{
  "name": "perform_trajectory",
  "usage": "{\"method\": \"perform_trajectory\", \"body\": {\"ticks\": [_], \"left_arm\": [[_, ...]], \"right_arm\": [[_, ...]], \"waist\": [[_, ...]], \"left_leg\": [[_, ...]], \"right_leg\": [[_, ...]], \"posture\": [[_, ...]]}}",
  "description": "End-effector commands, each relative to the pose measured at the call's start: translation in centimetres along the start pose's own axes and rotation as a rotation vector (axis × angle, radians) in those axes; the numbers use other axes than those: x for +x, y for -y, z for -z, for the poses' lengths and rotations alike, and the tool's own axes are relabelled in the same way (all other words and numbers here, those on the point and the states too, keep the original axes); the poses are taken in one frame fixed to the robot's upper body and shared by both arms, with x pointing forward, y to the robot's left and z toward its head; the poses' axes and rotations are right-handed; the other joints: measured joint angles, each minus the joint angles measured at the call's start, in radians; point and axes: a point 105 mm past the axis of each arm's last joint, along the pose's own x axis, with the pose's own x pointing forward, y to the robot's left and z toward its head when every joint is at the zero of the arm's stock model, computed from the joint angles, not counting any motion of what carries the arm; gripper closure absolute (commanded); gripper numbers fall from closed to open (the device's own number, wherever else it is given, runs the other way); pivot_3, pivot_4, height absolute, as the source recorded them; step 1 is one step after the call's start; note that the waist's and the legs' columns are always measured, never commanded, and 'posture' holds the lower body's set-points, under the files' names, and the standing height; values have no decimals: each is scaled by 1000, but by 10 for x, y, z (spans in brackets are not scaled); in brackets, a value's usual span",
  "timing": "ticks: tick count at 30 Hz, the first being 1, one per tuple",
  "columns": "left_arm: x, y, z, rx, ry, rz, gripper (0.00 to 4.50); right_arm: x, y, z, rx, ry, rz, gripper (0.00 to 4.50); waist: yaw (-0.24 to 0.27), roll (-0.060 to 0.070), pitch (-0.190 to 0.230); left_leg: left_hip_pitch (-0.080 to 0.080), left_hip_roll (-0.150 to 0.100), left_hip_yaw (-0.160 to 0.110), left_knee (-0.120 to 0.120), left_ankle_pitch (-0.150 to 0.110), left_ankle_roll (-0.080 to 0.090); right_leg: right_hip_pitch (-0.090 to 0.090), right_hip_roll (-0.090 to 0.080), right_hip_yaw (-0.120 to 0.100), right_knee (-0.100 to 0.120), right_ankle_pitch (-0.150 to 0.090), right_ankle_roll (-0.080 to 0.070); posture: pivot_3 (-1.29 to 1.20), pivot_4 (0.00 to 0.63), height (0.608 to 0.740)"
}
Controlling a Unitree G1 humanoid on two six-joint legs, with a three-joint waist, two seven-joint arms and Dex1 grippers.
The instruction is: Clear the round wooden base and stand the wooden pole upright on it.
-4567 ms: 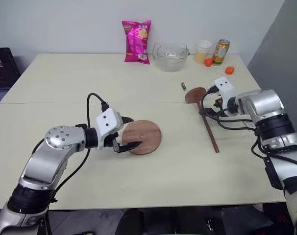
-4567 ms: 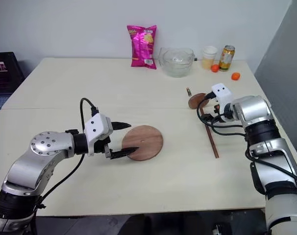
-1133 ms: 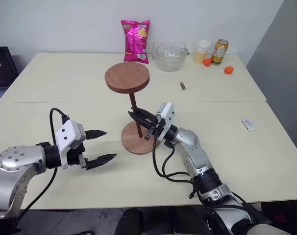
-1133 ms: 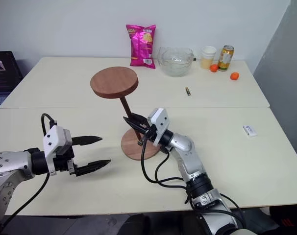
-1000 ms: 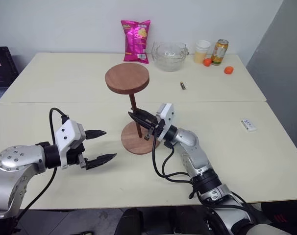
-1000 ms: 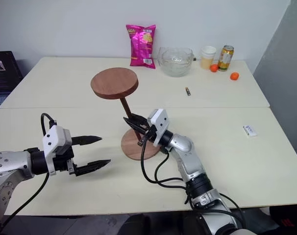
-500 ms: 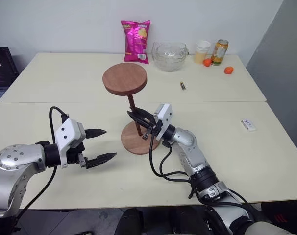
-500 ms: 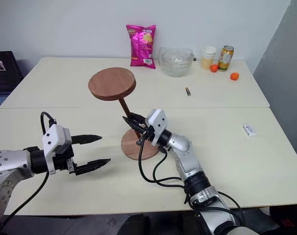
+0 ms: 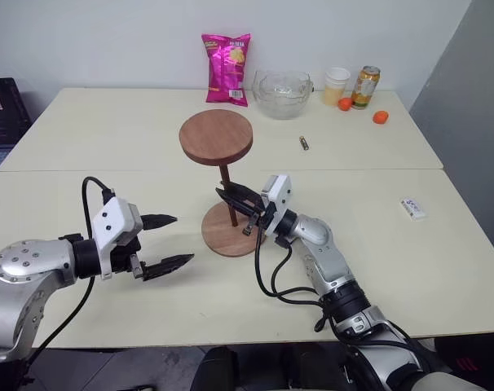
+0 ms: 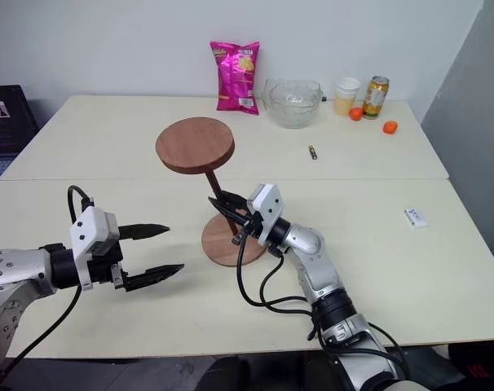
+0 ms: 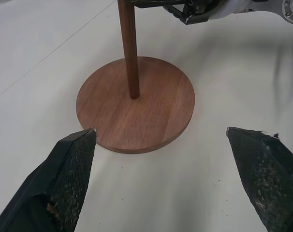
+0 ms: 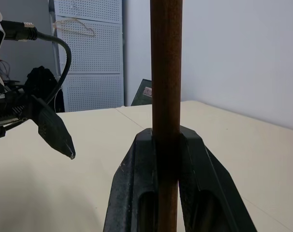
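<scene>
The round wooden base (image 9: 230, 230) lay flat near the middle of the pale table (image 9: 377, 244). The wooden pole (image 9: 226, 193) stood upright on it, its lower end meeting the base at the centre and its fixed disc uppermost. The right pincer (image 9: 231, 202) was clenched on the pole partway up the rod, reaching in from the 3 o'clock side; in the right wrist view the rod (image 12: 166, 111) ran straight up between the two black fingers (image 12: 132, 193), which pressed against it on either side.

The left pincer (image 9: 164, 241) hung released at about 8 o'clock from the base, near it but apart, its two fingers spread wide and touching nothing. In the left wrist view the base (image 11: 137, 104) sat between and beyond those spread fingers (image 11: 64, 169).

Along the far edge of the table, toward 12 and 1 o'clock, stood a pink snack bag (image 9: 227, 68), a glass bowl (image 9: 283, 94), a cup (image 9: 337, 85) and a can (image 9: 366, 86).
</scene>
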Motion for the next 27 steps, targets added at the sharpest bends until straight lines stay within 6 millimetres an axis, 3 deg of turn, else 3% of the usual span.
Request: {"method": "perform_trajectory", "body": {"ticks": [1, 8, 15, 20, 27], "left_arm": [[-2, 0, -9, 40, 11, 7, 0], [-1, 1, -9, 42, 13, 11, 0], [-1, 2, -9, 40, 15, 8, 0], [-1, 2, -9, 42, 16, 11, 0], [0, 2, -9, 41, 15, 14, 0]], "right_arm": [[1, -6, 11, 19, -67, -5, 4295], [-2, -1, 34, 50, -194, 30, 4295], [-22, 3, 65, 148, -329, 79, 4295], [-28, 1, 74, 159, -365, 81, 4295], [-37, -9, 87, 132, -434, 35, 4295]], "waist": [[0, 0, 0], [0, 0, -3], [0, 2, -14], [1, 8, -16], [1, 9, -25]], "left_leg": [[0, 0, 0, 0, 0, 0], [1, 0, 0, 0, 0, 0], [5, 0, 1, -1, 0, 0], [30, 0, 0, -7, -1, 1], [31, 0, -1, -7, -1, 2]], "right_leg": [[0, 0, 0, 0, 0, 0], [0, 0, 0, 1, 0, 0], [3, 0, 1, 1, 0, 0], [30, 0, -1, -8, -2, -3], [31, 0, -1, -9, -3, -3]], "posture": [[0, 150, 740], [0, 150, 740], [0, 150, 740], [0, 150, 740], [0, 150, 740]]}}
